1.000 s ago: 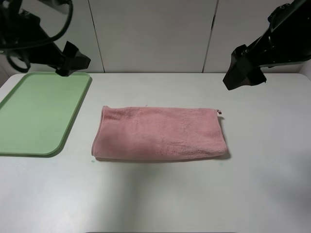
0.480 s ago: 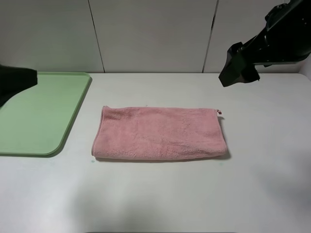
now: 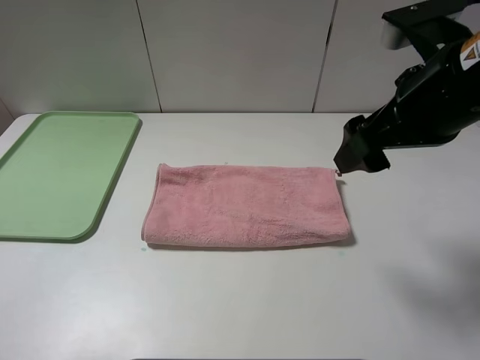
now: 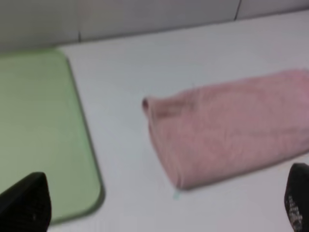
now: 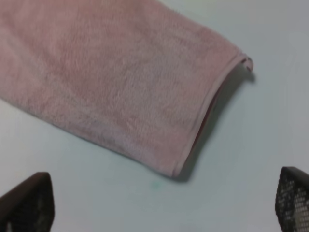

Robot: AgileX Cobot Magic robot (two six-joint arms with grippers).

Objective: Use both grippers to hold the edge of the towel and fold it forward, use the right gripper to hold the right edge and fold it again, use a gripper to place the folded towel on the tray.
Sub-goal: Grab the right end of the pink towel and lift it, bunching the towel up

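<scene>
The pink towel (image 3: 247,206) lies folded into a long strip in the middle of the white table, its stitched right edge (image 5: 207,113) and small corner loop (image 5: 247,63) showing in the right wrist view. My right gripper (image 3: 352,159) hangs open high above the towel's far right corner, touching nothing; its two fingertips (image 5: 26,203) stand wide apart. The light green tray (image 3: 60,172) sits empty at the left. The left arm is out of the exterior view. My left gripper (image 4: 161,208) is open and looks down on the towel's left end (image 4: 193,135) and the tray (image 4: 38,130).
A pale panelled wall (image 3: 240,52) runs behind the table's far edge. Bare white tabletop (image 3: 247,300) stretches in front of the towel and to its right.
The left arm has drawn back to the left, out of the exterior view. The right gripper has come down and forward, toward the towel's far right corner. The towel has not moved.
</scene>
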